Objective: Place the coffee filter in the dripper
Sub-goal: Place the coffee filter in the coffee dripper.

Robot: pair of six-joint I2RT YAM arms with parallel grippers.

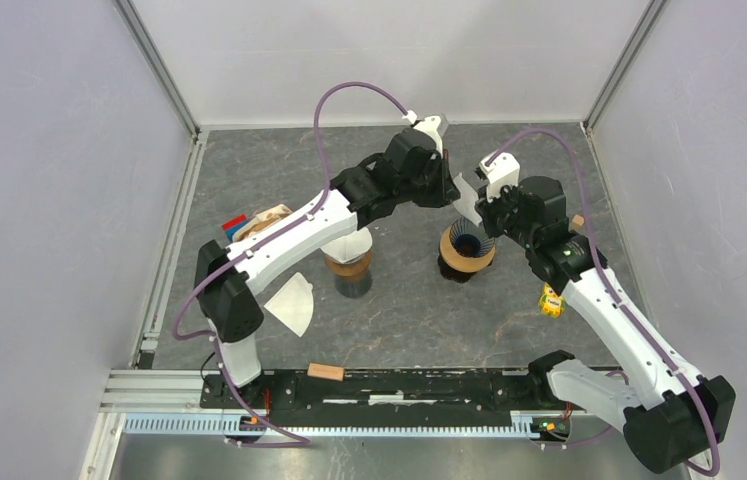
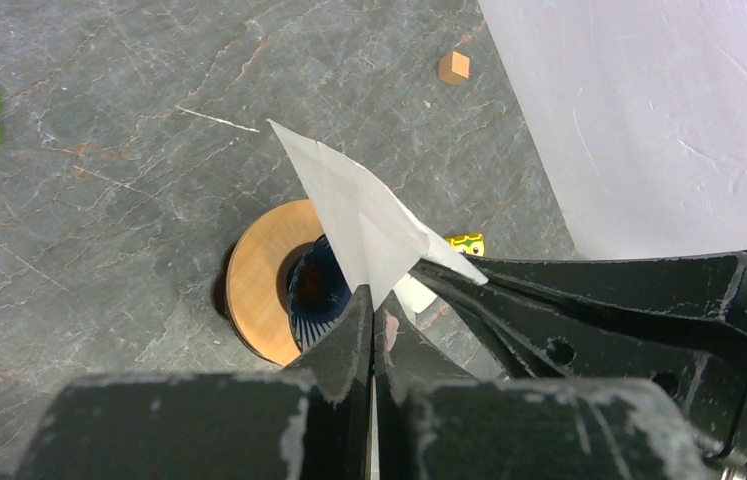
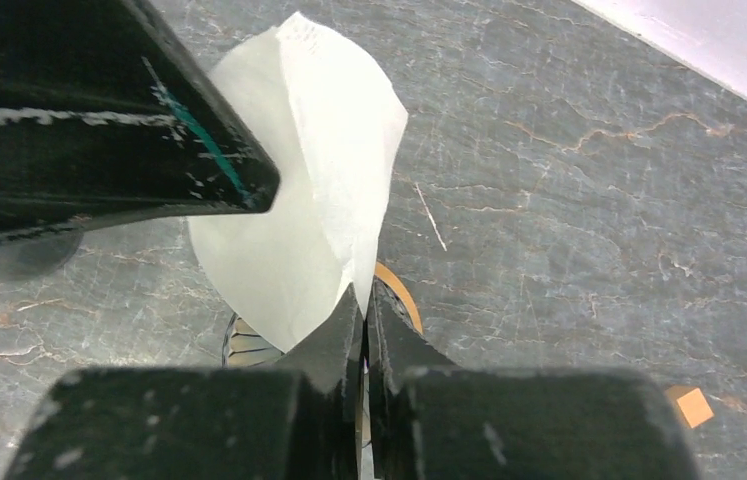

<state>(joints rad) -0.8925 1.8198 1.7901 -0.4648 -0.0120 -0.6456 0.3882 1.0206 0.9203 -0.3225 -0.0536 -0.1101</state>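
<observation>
Left gripper and right gripper both pinch the white coffee filter, jaws pressed together on its edges; filter held aloft between them, just above the dripper

At the top view's centre, the left gripper and right gripper crowd above the dripper, with the coffee filter held between them over its mouth. Bare table lies open at lower centre, with a yellow toy to its right.
</observation>
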